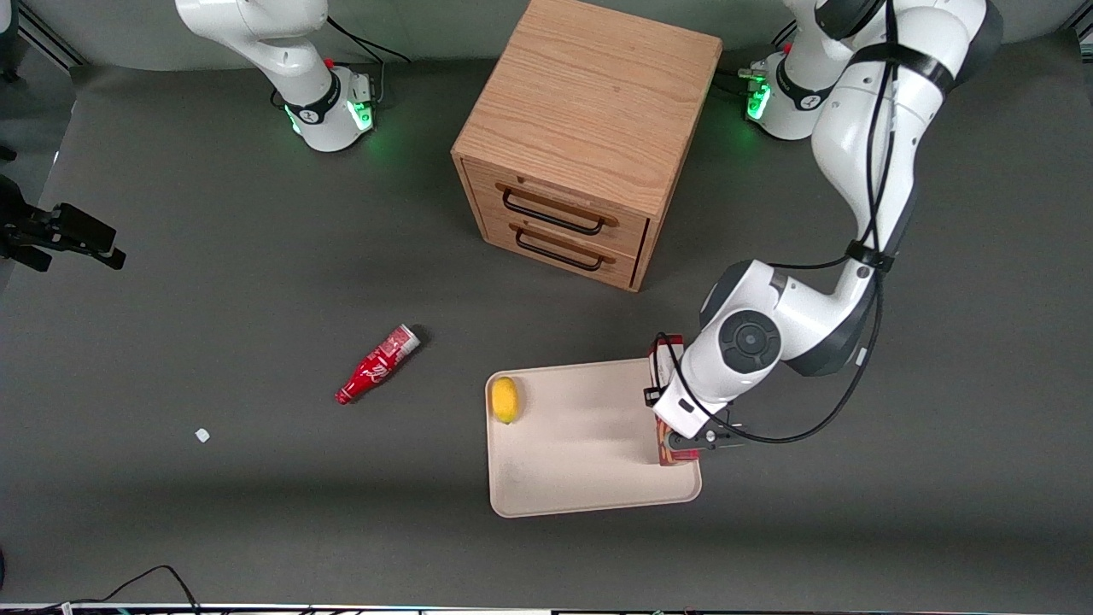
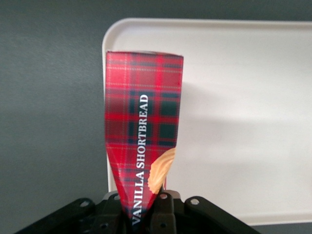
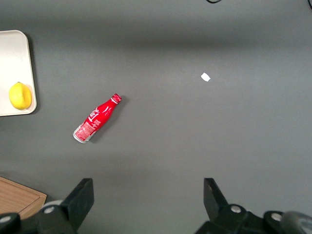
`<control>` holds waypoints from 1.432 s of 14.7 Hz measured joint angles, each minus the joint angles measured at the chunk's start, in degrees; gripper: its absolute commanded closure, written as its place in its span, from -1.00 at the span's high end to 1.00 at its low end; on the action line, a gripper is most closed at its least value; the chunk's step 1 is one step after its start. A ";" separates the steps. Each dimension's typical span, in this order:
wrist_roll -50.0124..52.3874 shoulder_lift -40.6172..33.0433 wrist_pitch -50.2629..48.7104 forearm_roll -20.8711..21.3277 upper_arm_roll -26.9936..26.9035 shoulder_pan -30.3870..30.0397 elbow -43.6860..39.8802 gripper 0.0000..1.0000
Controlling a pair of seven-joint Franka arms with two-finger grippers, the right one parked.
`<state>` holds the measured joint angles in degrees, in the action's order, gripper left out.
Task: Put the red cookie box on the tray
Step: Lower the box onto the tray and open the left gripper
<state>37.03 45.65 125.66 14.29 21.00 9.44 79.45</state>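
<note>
Nearest the front camera lies the tray (image 1: 589, 491); the gripper (image 1: 696, 440) hangs over its working-arm edge, lower right of centre, fingers clamped on the red cookie box (image 2: 144, 131); it seems held lengthwise above the rim, probably for laying flat; a lemon (image 1: 505, 399) occupies the tray's parked-arm edge.

In the upper middle of the front view a drawer cabinet (image 1: 589, 137) stands on the surface (image 1: 213, 256). In the lower middle, nearer the camera than the cabinet, lies the tray (image 1: 581, 478). A lemon (image 1: 505, 399) sits in the tray by the rim toward the parked arm's end. The cookie box (image 1: 679, 453) runs along the tray's rim toward the working arm's end, clasped by the tool (image 1: 693, 442) above it. A bottle (image 1: 376, 365) lies on the surface beside the tray, toward the parked arm's end. A small scrap (image 1: 202, 435) lies farther that way.
</note>
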 measured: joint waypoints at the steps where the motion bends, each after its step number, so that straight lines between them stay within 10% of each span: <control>1: 0.17 0.63 0.06 0.82 -0.01 0.11 -0.09 -1.00; 7: 0.38 1.67 1.60 2.14 -1.07 0.17 -0.51 -0.83; 8: 0.39 1.72 1.91 2.16 -1.11 0.17 -0.51 0.17; 11: 0.39 1.82 2.49 2.44 -1.14 0.19 -0.52 1.00; 21: 0.70 1.67 4.02 3.18 -1.15 0.17 -1.48 1.00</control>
<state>37.74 47.32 129.68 17.47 19.85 9.61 77.97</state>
